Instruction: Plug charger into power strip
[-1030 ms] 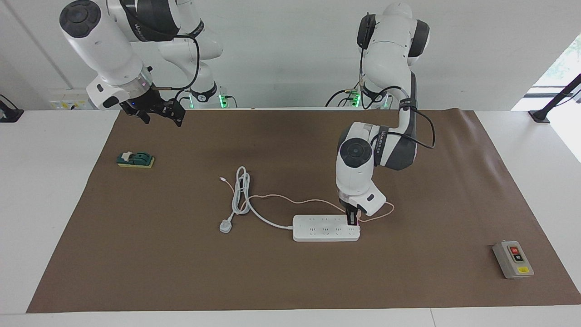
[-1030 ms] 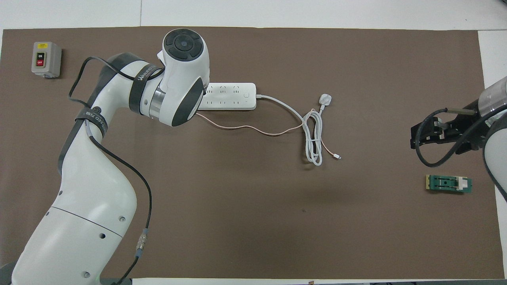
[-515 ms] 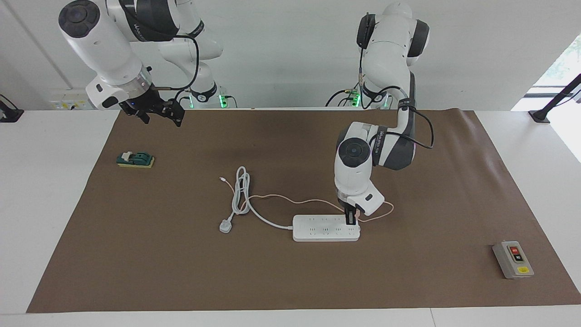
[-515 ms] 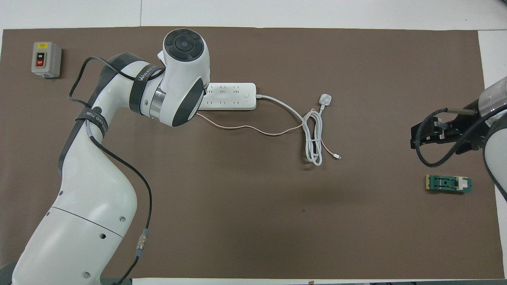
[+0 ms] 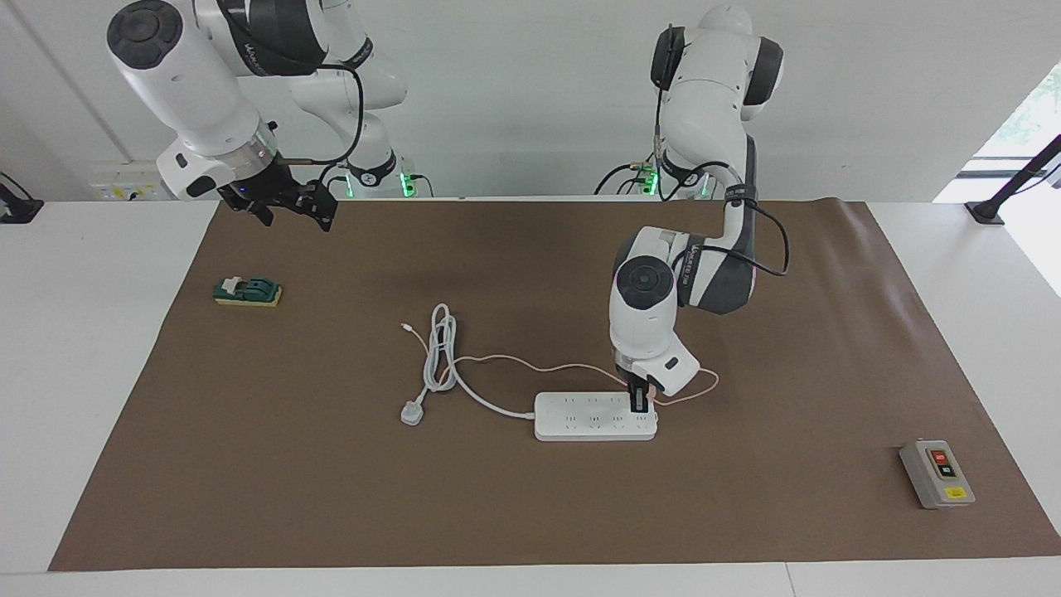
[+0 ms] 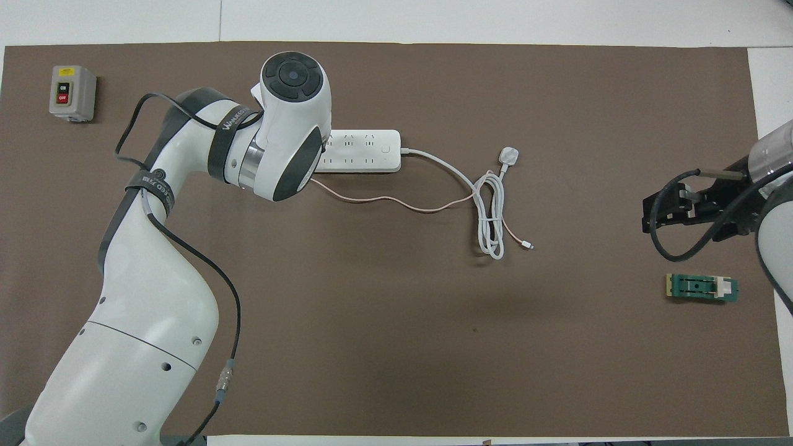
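Note:
The white power strip lies flat near the middle of the brown mat; it also shows in the overhead view. My left gripper points straight down onto the strip's end toward the left arm's end of the table. It is shut on the charger, which is almost hidden between the fingers. The charger's thin pink cable runs from the gripper to the coiled white cord. In the overhead view the left wrist covers the gripper and that end of the strip. My right gripper is open and empty, and waits raised over the mat's corner by its base.
The strip's white three-pin plug and coiled cord lie beside the strip toward the right arm's end. A green and yellow block lies under the right gripper's side of the mat. A grey box with red and black buttons sits at the mat's corner farthest from the robots.
The left arm's wrist and elbow have shifted slightly, while its gripper stays down on the strip's end. The right arm has barely moved.

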Controlling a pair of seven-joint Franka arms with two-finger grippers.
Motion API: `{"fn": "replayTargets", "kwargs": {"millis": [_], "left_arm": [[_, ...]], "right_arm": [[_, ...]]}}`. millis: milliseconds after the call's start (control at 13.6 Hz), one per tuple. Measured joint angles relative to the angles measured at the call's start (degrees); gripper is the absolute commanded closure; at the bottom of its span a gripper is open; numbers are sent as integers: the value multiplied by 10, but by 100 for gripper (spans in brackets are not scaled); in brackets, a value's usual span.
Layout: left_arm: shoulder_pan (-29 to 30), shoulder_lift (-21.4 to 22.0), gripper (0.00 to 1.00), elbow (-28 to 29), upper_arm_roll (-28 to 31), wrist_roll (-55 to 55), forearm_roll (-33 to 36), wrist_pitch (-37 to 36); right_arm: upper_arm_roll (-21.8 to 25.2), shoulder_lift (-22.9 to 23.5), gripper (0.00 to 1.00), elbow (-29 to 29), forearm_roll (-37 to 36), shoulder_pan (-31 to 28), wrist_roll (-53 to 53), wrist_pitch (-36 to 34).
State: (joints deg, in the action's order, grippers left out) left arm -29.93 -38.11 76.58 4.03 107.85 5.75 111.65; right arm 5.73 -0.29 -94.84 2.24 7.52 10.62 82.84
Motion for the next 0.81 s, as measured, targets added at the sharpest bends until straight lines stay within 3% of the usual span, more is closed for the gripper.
{"fn": "replayTargets", "kwargs": {"millis": [809], "left_arm": [[-3,15,100,29,3,19,0,27]], "right_arm": [[0,0,0,0,0,0,0,0]]}}
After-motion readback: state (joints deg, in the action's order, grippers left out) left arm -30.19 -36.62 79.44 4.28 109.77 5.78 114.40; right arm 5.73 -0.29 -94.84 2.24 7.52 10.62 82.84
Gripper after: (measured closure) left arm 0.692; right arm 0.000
